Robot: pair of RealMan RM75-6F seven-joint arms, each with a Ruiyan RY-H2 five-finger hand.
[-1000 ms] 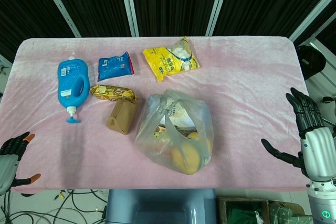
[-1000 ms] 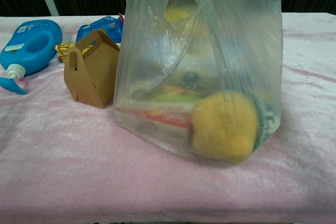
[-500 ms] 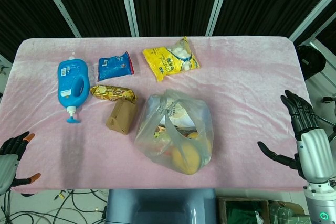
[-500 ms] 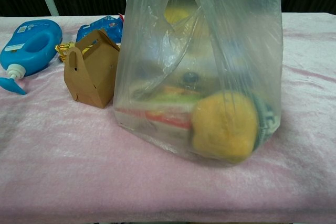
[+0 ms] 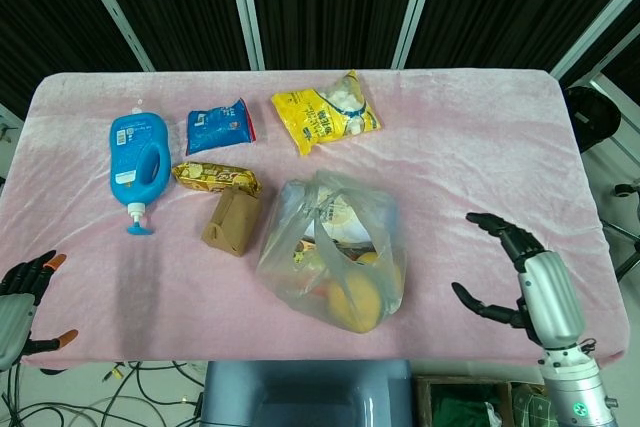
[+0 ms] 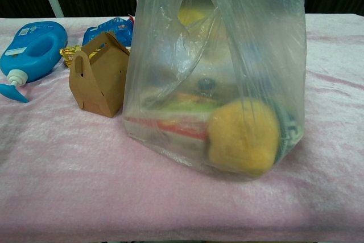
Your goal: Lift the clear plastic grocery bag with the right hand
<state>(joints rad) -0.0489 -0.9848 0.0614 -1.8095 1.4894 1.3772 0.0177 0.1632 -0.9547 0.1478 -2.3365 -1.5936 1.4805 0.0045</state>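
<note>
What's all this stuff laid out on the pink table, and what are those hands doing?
clear plastic bag: one, see-through, groceries inside, near front edge at centre
brown carton: one, just left of the bag
gold snack packet: one, behind the carton
blue bottle: one, lying flat, far left
blue packet: one, right of the bottle
yellow packet: one, back centre
pink cloth: one, covers the table
left hand: front left corner, holds nothing
right hand: fingers spread, right of the bag, apart from it

Bare pink surface from 1 to 3 o'clock of the clear plastic grocery bag. Brown carton crowding it at 9 o'clock, just beside. Right hand apart at 3 o'clock, unobstructed.
</note>
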